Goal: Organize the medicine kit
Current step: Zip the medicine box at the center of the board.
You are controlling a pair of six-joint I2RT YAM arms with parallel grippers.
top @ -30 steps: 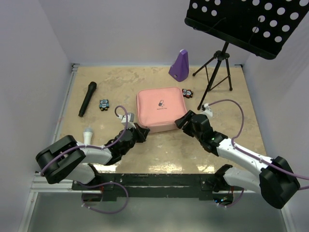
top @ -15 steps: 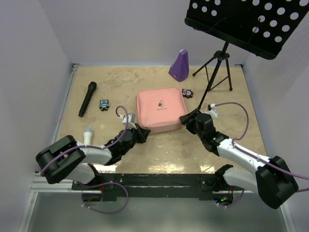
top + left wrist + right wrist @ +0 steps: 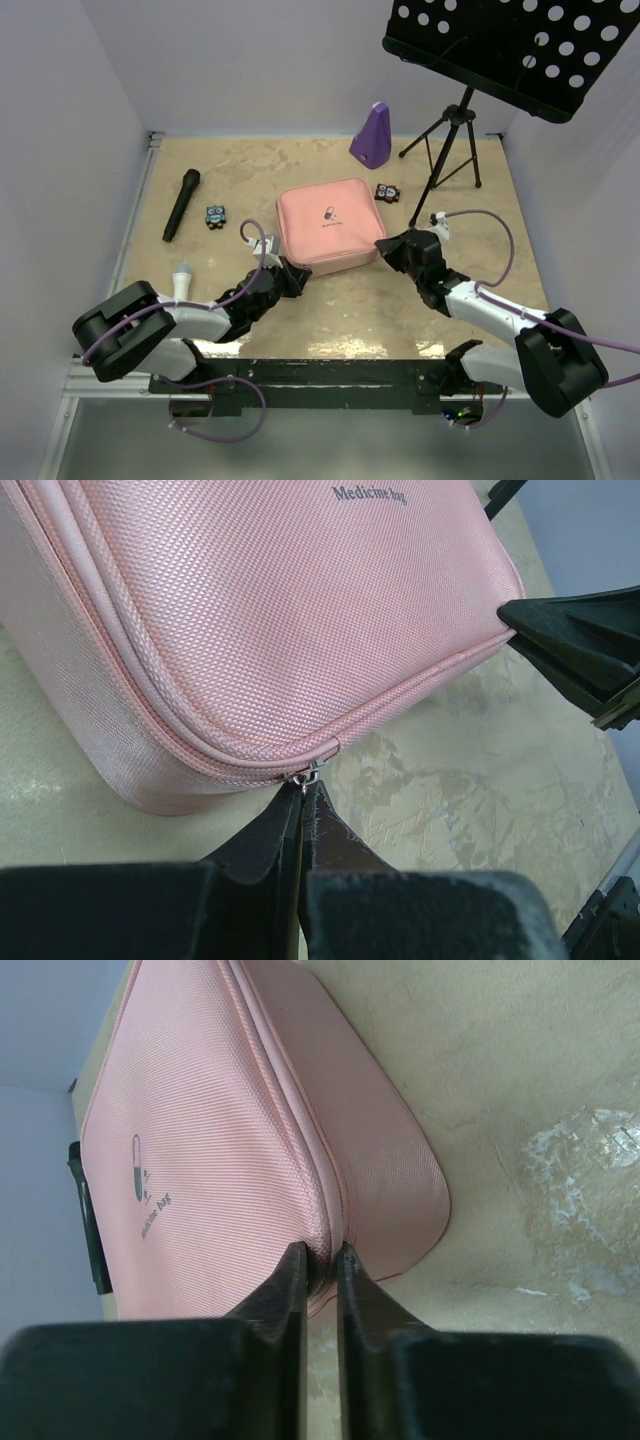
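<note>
Kit (image 3: 328,226) lies flat and zipped shut in the middle of the table (image 3: 350,310), as the top view shows. It is pink, with a small pill picture on its lid.

Both arms reach in from the bottom of the picture, one to each near corner of the kit. The left gripper (image 3: 303,792) is at the lower left corner. Its fingers are pressed tight together, and they look to be pinching the little zip pull (image 3: 305,776). I think it holds the pull so it can drag the zip round and open the lid.

The right gripper (image 3: 318,1255) is at the lower right corner. Its fingers are almost together, with only a thin gap, and the pink edge of the kit sits in that gap. It seems to nip the corner. I think it does this to keep the kit from sliding when the zip is pulled.

Now the count. One kit. Two grippers, both on the kit. One black mic (image 3: 181,205) at the left. Two tiny toys, one (image 3: 215,214) near the mic and one (image 3: 388,192) just past the upper right corner of the kit. One small white thing (image 3: 181,276) at the lower left. One purple metronome (image 3: 372,133) at the back. One music stand (image 3: 458,118) at the upper right.
</note>
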